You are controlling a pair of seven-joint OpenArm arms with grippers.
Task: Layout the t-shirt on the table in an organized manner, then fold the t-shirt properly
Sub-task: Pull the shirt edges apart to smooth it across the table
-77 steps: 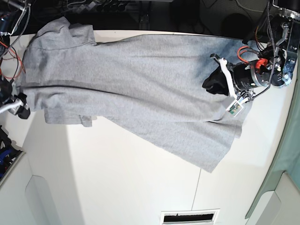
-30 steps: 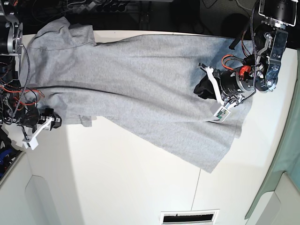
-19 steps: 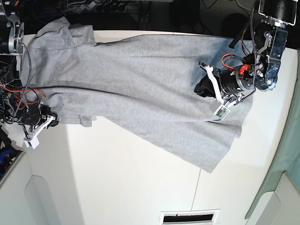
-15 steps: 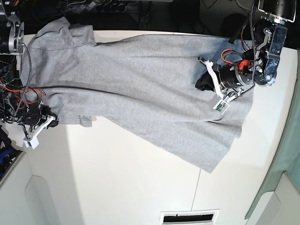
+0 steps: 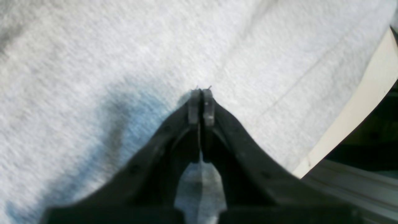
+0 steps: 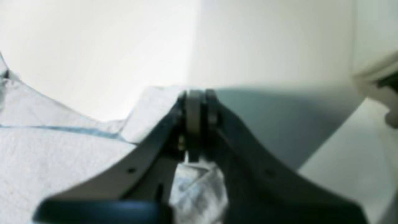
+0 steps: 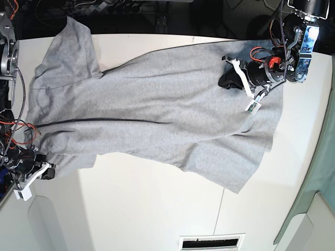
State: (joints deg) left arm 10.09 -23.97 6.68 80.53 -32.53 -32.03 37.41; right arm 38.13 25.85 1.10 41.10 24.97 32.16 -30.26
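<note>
I am laying out the t-shirt (image 7: 157,110): both jaws are clamping its cloth, needing an outward stretch across the counter (image 7: 146,209).

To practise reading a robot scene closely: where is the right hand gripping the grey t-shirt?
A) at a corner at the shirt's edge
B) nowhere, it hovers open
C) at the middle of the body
A: the right hand is shut on a corner at the t-shirt's edge, over bare table.
</note>
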